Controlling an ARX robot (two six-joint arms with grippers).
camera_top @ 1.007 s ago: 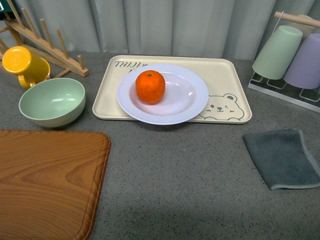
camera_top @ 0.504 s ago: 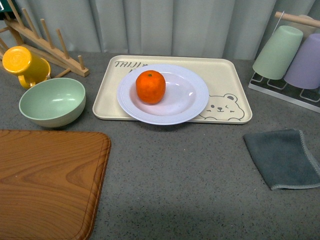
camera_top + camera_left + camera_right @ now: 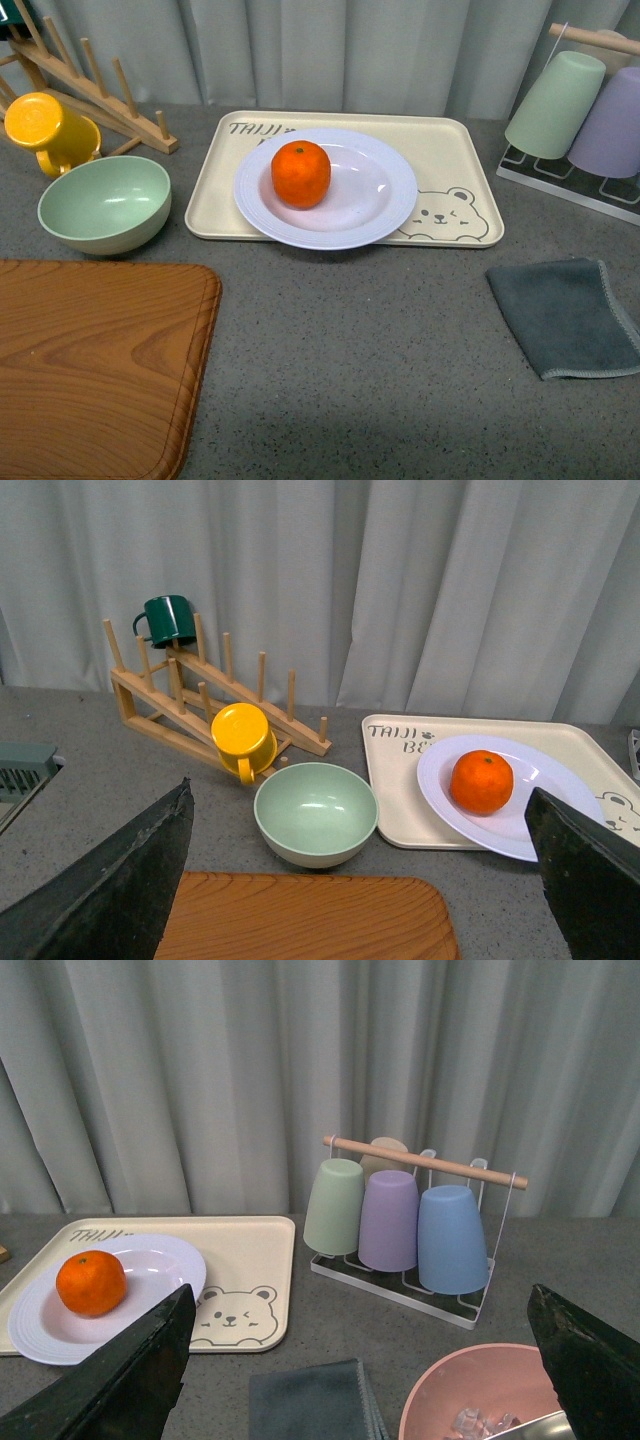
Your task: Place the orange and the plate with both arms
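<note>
The orange (image 3: 300,173) sits in the left part of the white ridged plate (image 3: 370,210). The plate rests on the beige bear tray (image 3: 450,160) at the back middle of the counter. Neither arm shows in the front view. In the left wrist view the orange (image 3: 481,782) and plate (image 3: 550,780) lie far ahead; my left gripper (image 3: 360,880) is open and empty, its dark fingers (image 3: 120,880) wide apart over the board. In the right wrist view the orange (image 3: 91,1282) and plate (image 3: 160,1265) lie far off; my right gripper (image 3: 360,1370) is open and empty.
A pale green bowl (image 3: 104,203), a yellow mug (image 3: 45,130) and a wooden peg rack (image 3: 100,90) stand at the back left. A wooden board (image 3: 90,360) lies front left. A grey cloth (image 3: 565,315) lies right. A cup rack (image 3: 580,120) stands back right. A pink bowl (image 3: 480,1390) shows in the right wrist view.
</note>
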